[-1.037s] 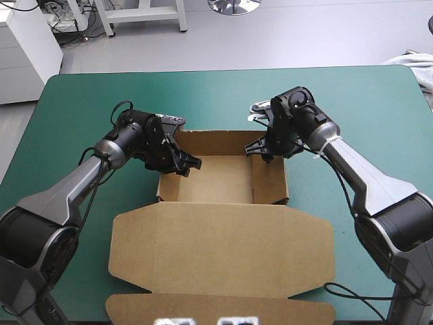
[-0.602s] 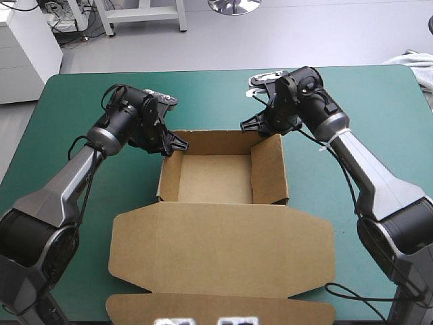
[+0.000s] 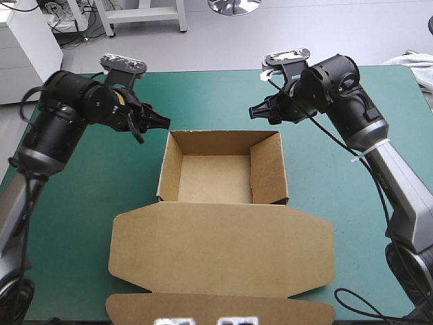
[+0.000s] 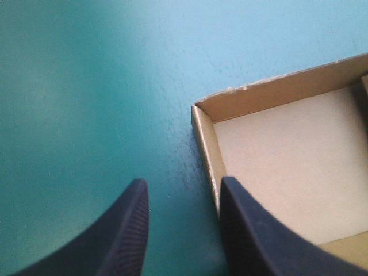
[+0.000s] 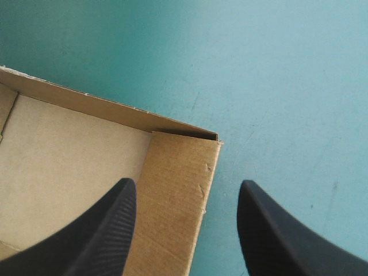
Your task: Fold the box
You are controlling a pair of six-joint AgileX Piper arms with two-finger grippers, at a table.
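Brown cardboard box (image 3: pixel 223 249) mid teal-green table cover (image 3: pixel 101 183): tray walls raised and tucked, lid flat on near side, end flap unfolded. Left gripper (image 3: pixel 160 122) above far-left corner, jaws apart, empty. Right gripper (image 3: pixel 260 113) above far-right corner, jaws apart, empty. Tray likely done; lid left.

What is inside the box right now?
Only the bare brown floor of the box shows; nothing lies in it, and the left gripper and the right gripper hang outside its far corners. The floor strip behind the near wall is hidden.
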